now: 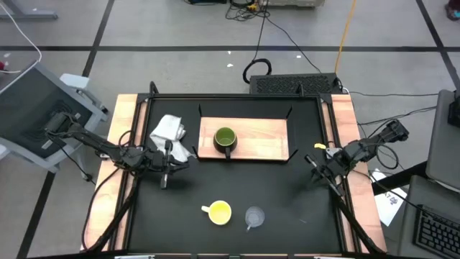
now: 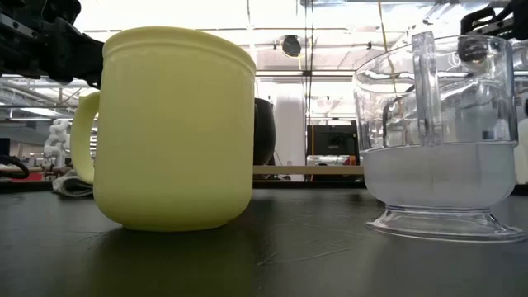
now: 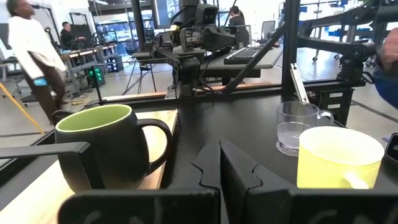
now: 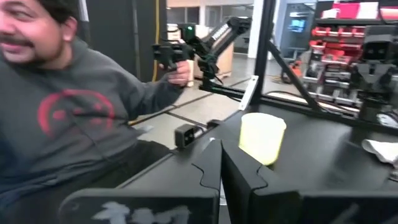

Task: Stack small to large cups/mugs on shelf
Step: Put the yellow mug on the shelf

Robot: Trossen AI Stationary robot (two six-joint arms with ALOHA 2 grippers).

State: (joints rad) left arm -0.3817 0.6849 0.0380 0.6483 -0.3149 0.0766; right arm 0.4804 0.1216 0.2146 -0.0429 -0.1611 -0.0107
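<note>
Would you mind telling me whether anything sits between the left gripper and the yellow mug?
Nothing visible does. The left gripper is shut, and only bare black tabletop lies between it and the yellow mug; the glass cup stands beyond.

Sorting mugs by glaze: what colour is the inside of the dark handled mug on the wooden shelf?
Light green inside the dark green handled mug, clearest in the left wrist view.
</note>
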